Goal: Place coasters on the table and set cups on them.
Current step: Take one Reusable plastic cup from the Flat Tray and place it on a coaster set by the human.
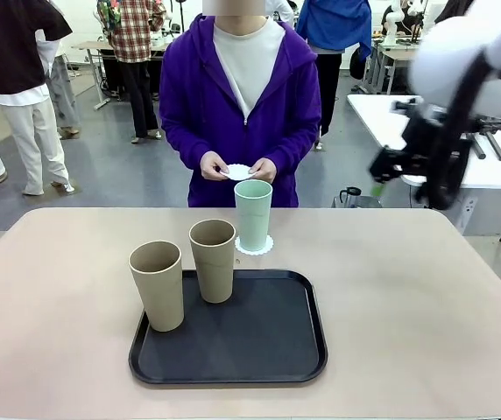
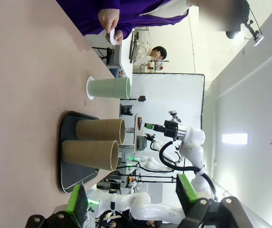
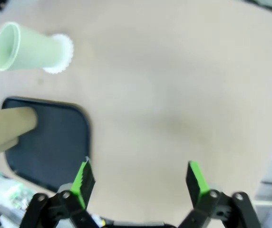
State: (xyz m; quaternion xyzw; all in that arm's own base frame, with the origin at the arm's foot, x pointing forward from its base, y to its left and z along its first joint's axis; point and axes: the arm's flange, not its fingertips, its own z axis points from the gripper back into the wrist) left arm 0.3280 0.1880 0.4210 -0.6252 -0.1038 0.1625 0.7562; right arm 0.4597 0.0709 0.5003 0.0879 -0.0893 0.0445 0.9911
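The mint green cup (image 1: 253,213) stands upright on a coaster (image 1: 254,246) on the table (image 1: 426,315), just beyond the black tray (image 1: 268,341). The tray carries the nearer beige cup (image 1: 156,284) and the farther beige cup (image 1: 213,260). The person (image 1: 189,105) holds another coaster (image 1: 237,171) (white, scalloped) in both hands. The right gripper (image 3: 140,178) hangs over bare tabletop, fingers spread and empty. The left gripper (image 2: 131,197) is likewise spread wide, holding nothing.

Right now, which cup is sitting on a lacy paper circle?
The pale green cup, standing on a white coaster on the table just beyond the black tray. The two beige cups stand on that tray, with no coaster.
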